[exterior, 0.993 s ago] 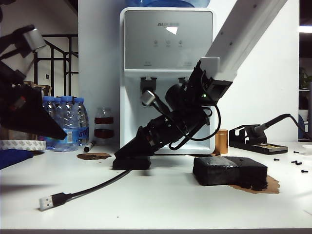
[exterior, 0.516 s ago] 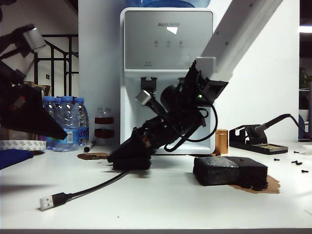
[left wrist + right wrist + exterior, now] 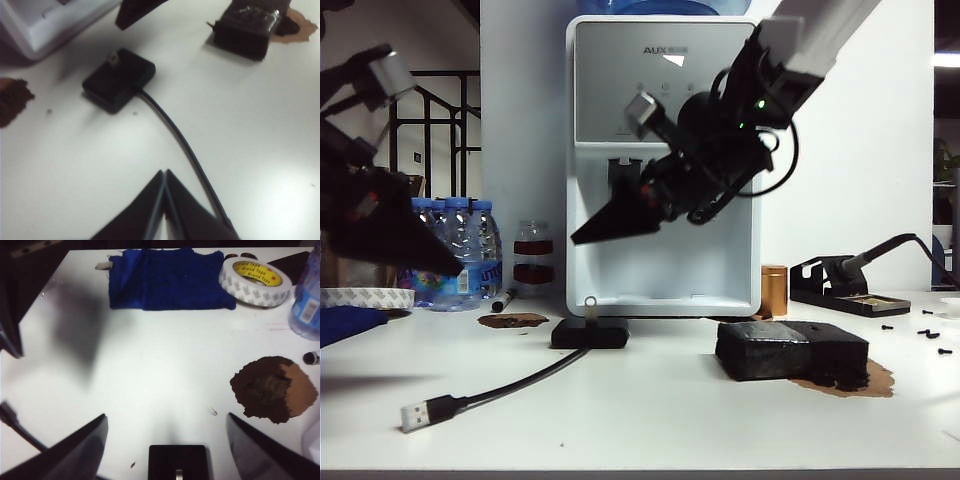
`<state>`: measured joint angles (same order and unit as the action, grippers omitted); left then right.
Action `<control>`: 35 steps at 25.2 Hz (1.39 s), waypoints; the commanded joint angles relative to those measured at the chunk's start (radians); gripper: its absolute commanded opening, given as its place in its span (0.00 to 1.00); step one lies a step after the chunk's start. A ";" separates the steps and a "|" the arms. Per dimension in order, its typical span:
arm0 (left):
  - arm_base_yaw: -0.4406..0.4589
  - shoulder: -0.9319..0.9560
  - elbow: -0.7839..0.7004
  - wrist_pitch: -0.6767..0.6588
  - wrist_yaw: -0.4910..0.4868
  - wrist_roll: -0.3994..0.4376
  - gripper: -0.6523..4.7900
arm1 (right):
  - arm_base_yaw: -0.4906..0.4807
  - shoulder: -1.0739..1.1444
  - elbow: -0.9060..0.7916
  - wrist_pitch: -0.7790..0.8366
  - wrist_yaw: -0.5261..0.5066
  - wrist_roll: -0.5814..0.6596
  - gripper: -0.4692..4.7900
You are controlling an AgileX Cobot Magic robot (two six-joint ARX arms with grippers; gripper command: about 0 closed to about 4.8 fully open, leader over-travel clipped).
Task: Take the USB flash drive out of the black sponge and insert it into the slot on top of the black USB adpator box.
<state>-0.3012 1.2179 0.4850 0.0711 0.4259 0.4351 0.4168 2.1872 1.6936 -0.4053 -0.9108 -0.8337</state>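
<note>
The black USB adpator box [image 3: 588,334] lies on the white table with the USB flash drive [image 3: 590,304] standing upright in its top, loop end up. My right gripper [image 3: 582,236] hangs open well above the box, holding nothing; its wrist view looks down on the box [image 3: 177,461] and the drive [image 3: 179,473] between spread fingers [image 3: 95,440]. The black sponge [image 3: 790,350] sits to the right of the box. At the far left my left gripper [image 3: 445,268] stays shut and empty, away from the box [image 3: 119,79] and the drive [image 3: 114,60].
The box's black cable [image 3: 520,385] runs forward to a silver plug [image 3: 415,415]. Behind stand a water dispenser [image 3: 665,160], water bottles [image 3: 460,250] and a soldering stand [image 3: 845,290]. A blue cloth [image 3: 167,277], tape roll [image 3: 255,274] and brown stain [image 3: 272,387] lie on the left side.
My right gripper opened, let go of the flash drive and rose up and back from the adaptor box. The drive stays standing in the box. The left arm has just begun to move.
</note>
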 commanded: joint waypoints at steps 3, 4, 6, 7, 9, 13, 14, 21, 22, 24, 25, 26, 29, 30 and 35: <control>0.000 -0.001 0.001 0.308 -0.144 -0.146 0.11 | -0.014 -0.078 0.004 -0.095 -0.003 0.005 0.78; 0.000 -0.001 0.001 0.417 -0.252 -0.242 0.11 | -0.014 -0.092 0.004 -0.142 -0.006 0.003 0.76; 0.000 -0.002 0.002 0.533 -0.381 -0.320 0.11 | -0.014 -0.111 0.004 -0.207 -0.004 0.001 0.67; 0.000 -0.004 0.002 0.562 -0.414 -0.324 0.11 | -0.014 -0.115 0.004 -0.217 -0.004 0.000 0.62; 0.000 -0.021 0.002 0.610 -0.478 -0.323 0.11 | -0.014 -0.141 0.004 -0.250 0.013 0.000 0.55; 0.000 -0.131 0.002 0.629 -0.538 -0.323 0.11 | -0.029 -0.245 0.004 -0.274 0.067 0.006 0.54; 0.001 -0.174 0.002 0.623 -0.544 -0.323 0.11 | -0.040 -0.275 0.004 -0.273 0.079 0.023 0.54; 0.002 -0.582 0.014 0.340 -0.581 -0.325 0.11 | -0.120 -0.407 0.004 -0.319 0.079 0.057 0.50; 0.002 -0.625 0.026 0.270 -0.581 -0.333 0.11 | -0.124 -0.414 0.004 -0.323 0.083 0.064 0.50; 0.002 -0.708 0.060 0.115 -0.599 -0.358 0.11 | -0.132 -0.434 0.004 -0.340 0.089 0.064 0.50; 0.003 -0.777 0.100 -0.028 -0.619 -0.381 0.11 | -0.146 -0.457 0.004 -0.361 0.109 0.064 0.50; 0.003 -0.801 0.116 -0.079 -0.623 -0.389 0.11 | -0.153 -0.467 0.004 -0.369 0.123 0.065 0.50; 0.004 -0.858 0.178 -0.214 -0.740 -0.377 0.11 | -0.185 -0.521 0.004 -0.394 0.162 0.105 0.50; 0.004 -0.858 0.191 -0.222 -0.765 -0.351 0.11 | -0.197 -0.539 0.004 -0.406 0.161 0.123 0.50; 0.006 -0.858 0.198 -0.208 -0.828 -0.249 0.11 | -0.312 -0.641 0.004 -0.488 0.130 0.150 0.50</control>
<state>-0.2977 0.3580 0.6800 -0.1463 -0.3946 0.1596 0.1261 1.5753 1.6936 -0.8680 -0.7609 -0.6907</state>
